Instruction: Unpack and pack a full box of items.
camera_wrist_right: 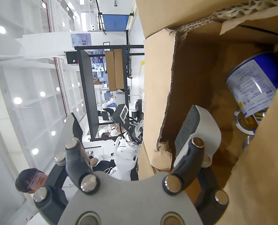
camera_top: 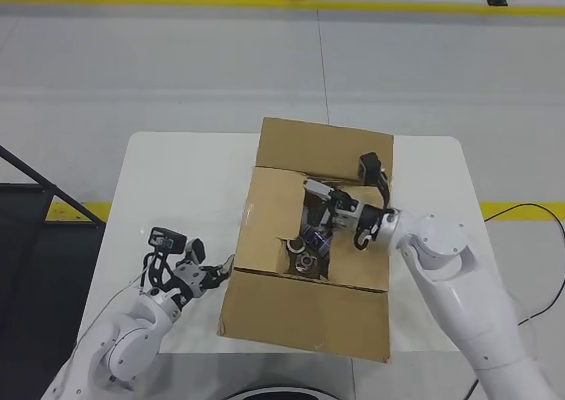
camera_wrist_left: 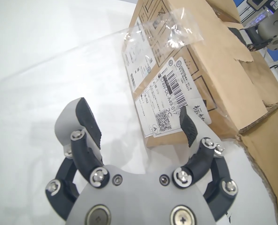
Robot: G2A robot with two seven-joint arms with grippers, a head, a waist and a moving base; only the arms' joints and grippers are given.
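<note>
Both grippers gaped empty: the right gripper straddled the box wall, the can lying inside; the left gripper hung beside the box. Closing there risked clamping cardboard instead.

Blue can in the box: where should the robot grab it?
Probably across its round middle, coming from above through the open top of the box. The blue can lies tilted, its curved side bare, and the cardboard walls block every other way.

Brown cardboard box on white table, flaps open (labels, loose tape on side); blue-white can tilted inside.
</note>
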